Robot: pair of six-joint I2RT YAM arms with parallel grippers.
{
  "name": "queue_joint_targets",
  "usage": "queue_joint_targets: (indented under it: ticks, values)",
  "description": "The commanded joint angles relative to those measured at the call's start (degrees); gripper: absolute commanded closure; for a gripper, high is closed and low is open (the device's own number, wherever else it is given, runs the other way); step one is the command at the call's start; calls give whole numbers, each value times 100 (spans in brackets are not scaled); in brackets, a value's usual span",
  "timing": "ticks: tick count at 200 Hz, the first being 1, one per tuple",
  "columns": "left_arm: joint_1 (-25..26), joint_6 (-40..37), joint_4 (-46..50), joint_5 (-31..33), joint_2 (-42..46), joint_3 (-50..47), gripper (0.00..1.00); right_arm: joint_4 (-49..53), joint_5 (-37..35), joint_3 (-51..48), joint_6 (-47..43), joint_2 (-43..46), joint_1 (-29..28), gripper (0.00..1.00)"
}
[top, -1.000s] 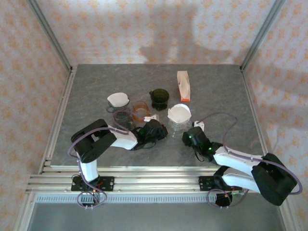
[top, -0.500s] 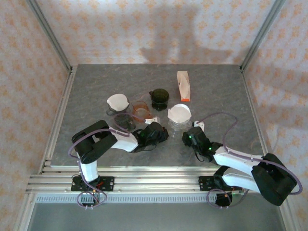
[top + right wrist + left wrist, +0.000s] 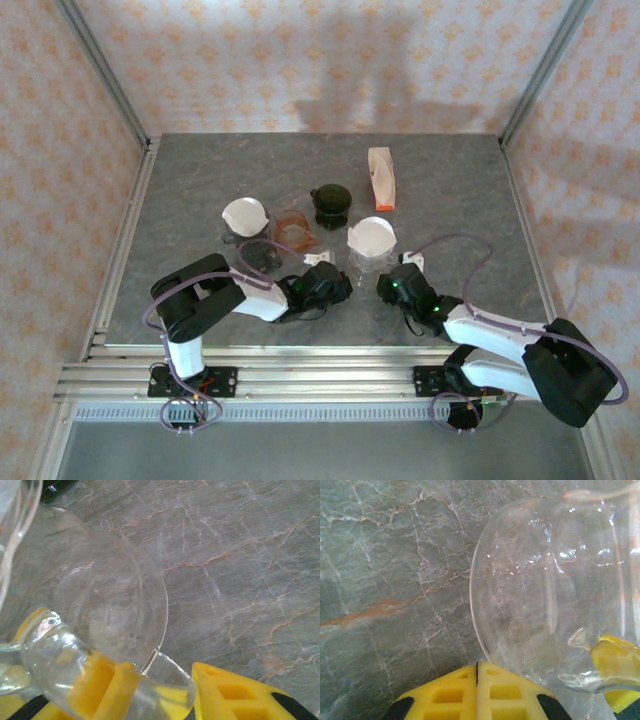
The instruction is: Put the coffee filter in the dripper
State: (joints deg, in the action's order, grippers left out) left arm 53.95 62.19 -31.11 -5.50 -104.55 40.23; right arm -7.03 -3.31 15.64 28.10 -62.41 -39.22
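A white coffee filter (image 3: 372, 235) sits in the mouth of the clear glass dripper (image 3: 368, 260) at the middle of the table. My right gripper (image 3: 384, 279) reaches it from the near right. In the right wrist view, the right gripper (image 3: 160, 672) has its yellow fingers (image 3: 235, 695) on either side of the dripper's (image 3: 90, 605) glass handle (image 3: 165, 680). My left gripper (image 3: 343, 285) is beside the dripper on its left. The left gripper (image 3: 477, 666) is shut and holds nothing, its tips against the dripper's glass wall (image 3: 545, 590).
A second white filter rests in a dripper (image 3: 245, 213) at the left. A dark grey dripper (image 3: 262, 255), an amber dripper (image 3: 293, 228) and a dark green one (image 3: 330, 200) stand nearby. An orange-and-white filter pack (image 3: 381, 178) lies behind. Metal posts frame the table.
My left gripper has slid a little toward the near edge, staying shut. The right arm and the clear dripper have hardly moved.
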Motion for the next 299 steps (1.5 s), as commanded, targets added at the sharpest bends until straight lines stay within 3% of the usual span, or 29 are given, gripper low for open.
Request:
queue_joint_targets:
  ticks: [1, 90, 123, 167, 221, 299]
  values:
    - [101, 65, 41, 62, 140, -95, 100, -258, -3, 80, 65, 53, -21, 62]
    - [234, 26, 397, 190, 487, -73, 79, -94, -101, 40, 135, 285, -18, 45]
    - [315, 72, 610, 163, 643, -41, 66, 25, -142, 27, 170, 420, -18, 41]
    - [464, 74, 901, 188, 1002, -90, 55, 176, -221, 36, 280, 600, -16, 36]
    - [710, -91, 1530, 265, 1840, -96, 47, 706, -391, 45, 485, 1233, -20, 34]
    - [1242, -910, 2981, 940, 3336, 400, 41, 1969, -702, 56, 1003, 2404, -20, 34]
